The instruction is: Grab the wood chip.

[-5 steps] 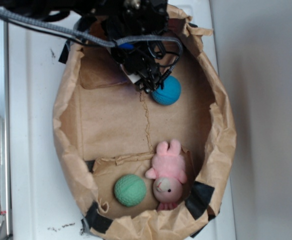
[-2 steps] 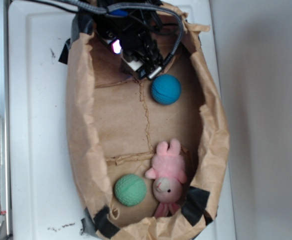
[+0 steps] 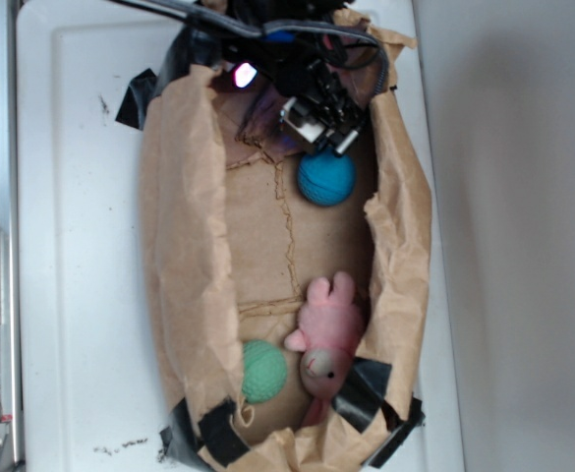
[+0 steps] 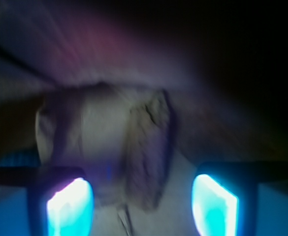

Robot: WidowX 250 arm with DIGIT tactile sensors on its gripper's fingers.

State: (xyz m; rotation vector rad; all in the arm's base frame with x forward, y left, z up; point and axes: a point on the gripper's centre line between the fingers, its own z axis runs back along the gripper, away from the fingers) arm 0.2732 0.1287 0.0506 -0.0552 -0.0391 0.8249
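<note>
In the wrist view, the wood chip (image 4: 146, 152) is a rough, brown, elongated piece lying on the paper floor, blurred. Its near end reaches in between my fingers. My gripper (image 4: 141, 205) is open, with one glowing cyan pad (image 4: 67, 206) to the left of the chip and the other (image 4: 215, 204) to the right, both apart from it. In the exterior view my gripper (image 3: 318, 138) is low inside the far end of the brown paper bag (image 3: 179, 246), just above the blue ball (image 3: 325, 178). I cannot make out the chip in that view.
A pink plush bunny (image 3: 328, 329) and a green ball (image 3: 264, 371) lie at the bag's near end. The bag's crumpled walls (image 3: 400, 246) lean inward, the left wall partly covering the green ball. Black tape (image 3: 366, 393) patches the rim. The bag rests on a white tray (image 3: 81, 246).
My gripper has shifted right and slightly towards the blue ball. The bag's side walls have folded inward, narrowing the opening and partly covering the green ball.
</note>
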